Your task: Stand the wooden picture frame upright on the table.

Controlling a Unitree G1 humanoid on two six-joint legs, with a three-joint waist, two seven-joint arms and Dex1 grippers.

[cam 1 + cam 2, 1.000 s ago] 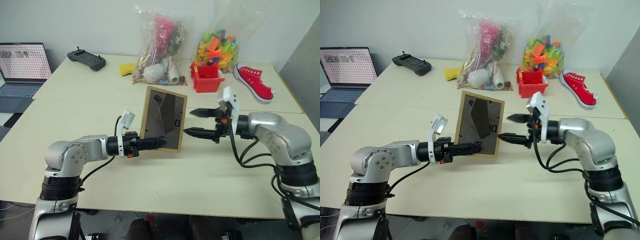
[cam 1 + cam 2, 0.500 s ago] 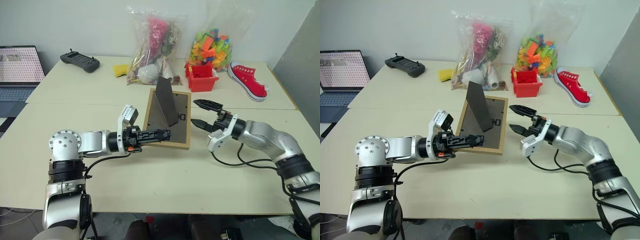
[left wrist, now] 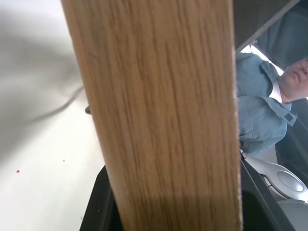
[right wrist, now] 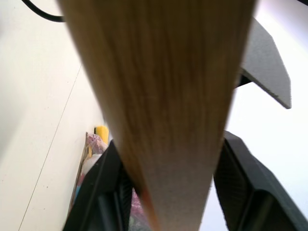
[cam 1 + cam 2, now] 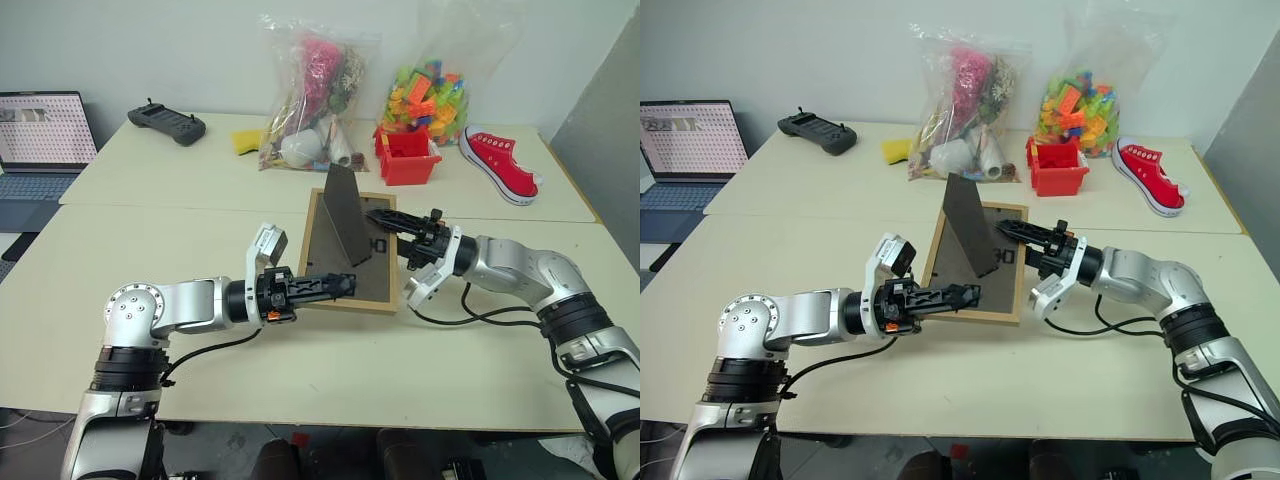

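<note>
I see both arms reaching level toward each other, left end effector [image 5: 958, 295] clamped and right end effector [image 5: 1012, 232] closing on the light-wood picture frame [image 5: 976, 262], tilted above the cream bench [image 5: 940, 380].

The cream table [image 5: 200, 400] carries bags [image 5: 305, 90], bin [image 5: 405, 158], shoe [image 5: 498, 163].

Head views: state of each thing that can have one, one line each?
wooden picture frame: back up, tilted, stand folded out.
left gripper: shut on the frame's left edge.
right gripper: closing on its right edge.
laptop: open, screen lit.
red bin: upright, open-topped.
</note>
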